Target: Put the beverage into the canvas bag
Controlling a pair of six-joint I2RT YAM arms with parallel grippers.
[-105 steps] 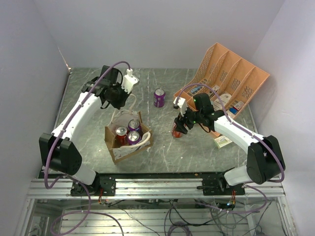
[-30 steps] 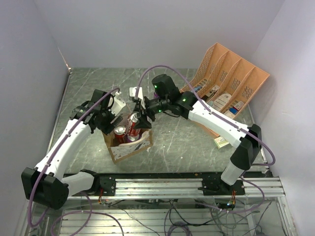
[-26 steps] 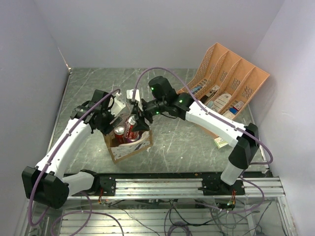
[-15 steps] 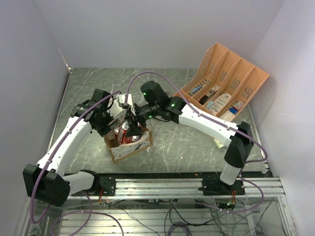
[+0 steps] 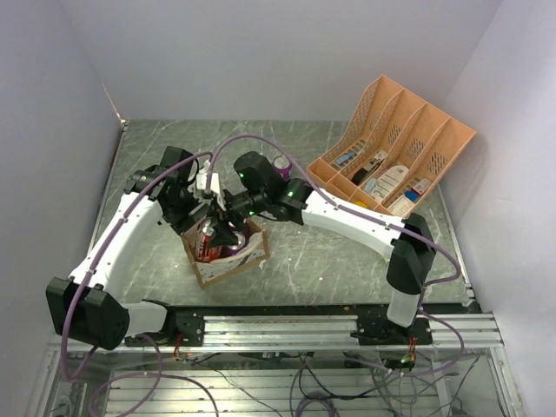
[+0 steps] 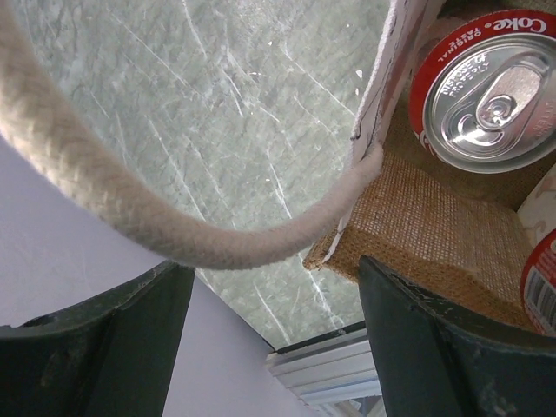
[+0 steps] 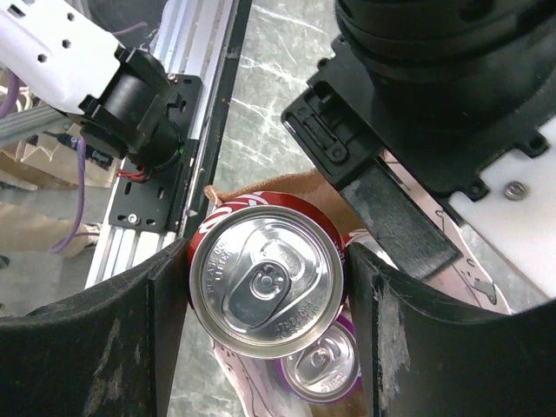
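The canvas bag (image 5: 228,268) stands on the table near the front left, brown with a white patterned side. My right gripper (image 5: 221,229) is shut on a red beverage can (image 7: 265,274), held upright right over the bag's mouth. Below that can a purple can (image 7: 328,365) stands inside the bag. My left gripper (image 5: 192,211) is open at the bag's far left side. The bag's cream rope handle (image 6: 130,221) runs across the left wrist view beyond the fingers. That view also shows a red Coke can (image 6: 486,95) inside the canvas bag (image 6: 426,230).
A second purple can (image 5: 281,162) stands on the table behind my right arm. The orange file organizer (image 5: 395,143) with papers lies at the back right. Both arms crowd over the bag. The aluminium rail (image 5: 278,330) runs along the near edge.
My right arm has swung left and up, bringing the red can from beside the bag to over its mouth. My left gripper has shifted left and towards the front at the bag's left side.
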